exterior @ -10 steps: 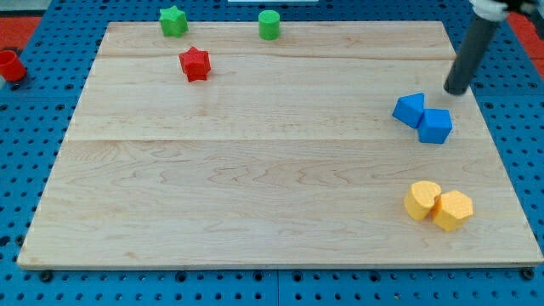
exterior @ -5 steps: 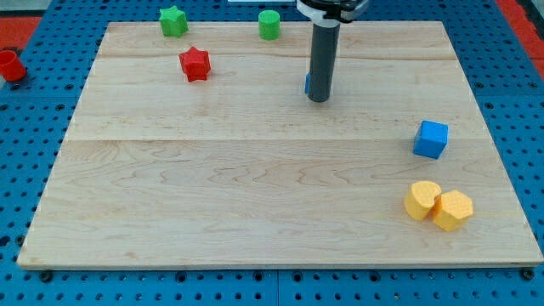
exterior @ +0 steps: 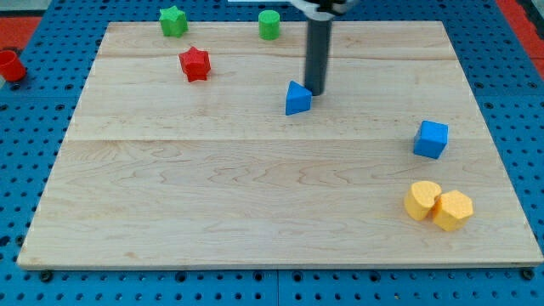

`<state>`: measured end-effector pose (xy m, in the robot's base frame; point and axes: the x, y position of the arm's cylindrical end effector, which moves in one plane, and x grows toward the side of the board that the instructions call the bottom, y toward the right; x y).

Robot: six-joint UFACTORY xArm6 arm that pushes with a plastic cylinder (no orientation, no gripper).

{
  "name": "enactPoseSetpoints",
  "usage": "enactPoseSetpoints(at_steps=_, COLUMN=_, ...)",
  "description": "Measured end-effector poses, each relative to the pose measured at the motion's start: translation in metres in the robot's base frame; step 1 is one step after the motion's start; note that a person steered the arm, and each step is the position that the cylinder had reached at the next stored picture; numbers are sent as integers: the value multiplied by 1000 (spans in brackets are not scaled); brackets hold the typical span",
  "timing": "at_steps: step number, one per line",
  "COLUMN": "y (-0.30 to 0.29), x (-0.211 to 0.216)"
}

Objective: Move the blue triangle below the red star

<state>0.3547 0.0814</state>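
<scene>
**A:** Dark rod, no jaws on this rig, so nothing is opening, closing or gripping. My tip (exterior: 315,92) is sitting just beside the blue triangle (exterior: 297,99), on its upper-right side, touching or nearly so.

**B:** Where is the triangle sitting relative to the target?

**A:** It is lying mid-surface, well to the right of the red star (exterior: 195,64) and slightly lower. Open wood (exterior: 255,187) is lying between them.

**B:** So which step?

**A:** I'm reading it as mid-push: the triangle is travelling leftward, not yet under the star. The next move is calling for a push toward the view's left with a little downward bias, stopping directly beneath the star. The tip is looking fairly well placed for that.

**B:** Anything in the way?

**A:** No. The blue cube (exterior: 431,138) and the two yellow blocks (exterior: 438,205) are sitting far right. The green star (exterior: 173,20) and green cylinder (exterior: 269,24) are sitting along the top edge. A red cylinder (exterior: 10,65) is resting off the board at left.
</scene>
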Motion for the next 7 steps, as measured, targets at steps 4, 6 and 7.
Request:
enactPoseSetpoints(at_steps=4, y=-123, x=20)
enactPoseSetpoints(at_steps=6, y=-132, x=10)
enactPoseSetpoints(at_steps=7, y=-166, x=10)
